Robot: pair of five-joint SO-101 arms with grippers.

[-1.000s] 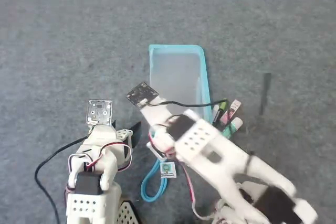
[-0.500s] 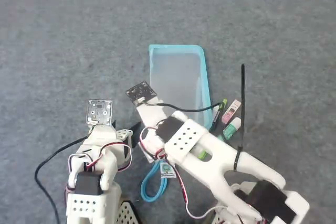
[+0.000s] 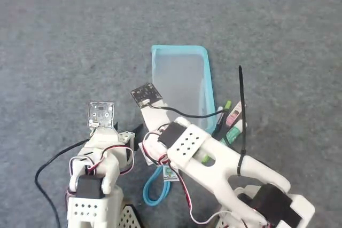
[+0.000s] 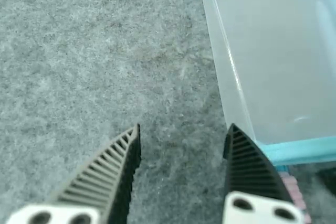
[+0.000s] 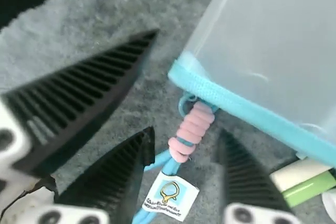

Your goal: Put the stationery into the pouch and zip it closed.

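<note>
Now the right gripper [image 5: 185, 131] hangs open at the pouch [image 5: 273, 51].
Jaws straddle the pink zipper pull [image 5: 190, 128], mid-frame; left gripper [image 4: 184, 127] gapes empty.

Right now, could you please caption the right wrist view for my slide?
Open right pincer aimed at the pink zipper pull on the pouch corner.

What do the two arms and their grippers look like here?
The left arm and right arm are white plastic shells over black motors, with thin red and white wires; a black cable loops off the left arm. The left gripper and right gripper have black ribbed, pointed fingers on white bases.
</note>
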